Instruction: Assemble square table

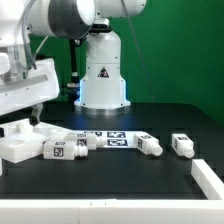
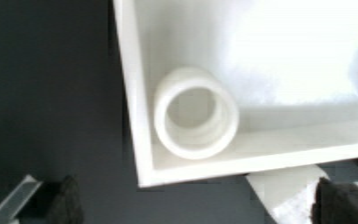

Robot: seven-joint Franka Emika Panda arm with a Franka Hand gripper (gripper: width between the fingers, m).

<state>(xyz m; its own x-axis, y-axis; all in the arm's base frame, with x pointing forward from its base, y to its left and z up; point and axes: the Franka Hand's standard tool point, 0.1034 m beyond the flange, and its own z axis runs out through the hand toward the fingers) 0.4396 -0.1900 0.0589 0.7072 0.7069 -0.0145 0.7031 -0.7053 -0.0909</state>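
**Now: open claw poised over the top's corner**

Evidently the claw is set for a grasp on the top. Its jaws stand wide apart with nothing between them. It hangs just above the slab, which lies flat on the tabletop directly beneath it.

The wrist view looks down on one corner of the top, where a round socket opens upward. That facing makes sense, I judge, since legs must go in from above. One of the dark fingers shows over bare tabletop just past the slab's rim, so the corner lies just short of the gap between them. This suggests a pinch on the edge to shift or square the top. Whether anything touches, I cannot tell.

Around the claw:
- One leg lies on its side just beside the top, nearest the claw.
- Beyond it lies the marker board.
- Farther on are another leg and a third leg, both well apart from the claw.
- The base stands behind.
- A pale blurred shape near one finger in the wrist view is too unclear to name.

Nothing stands between claw and slab. The near leg could, I judge, get knocked if the top slides its way.
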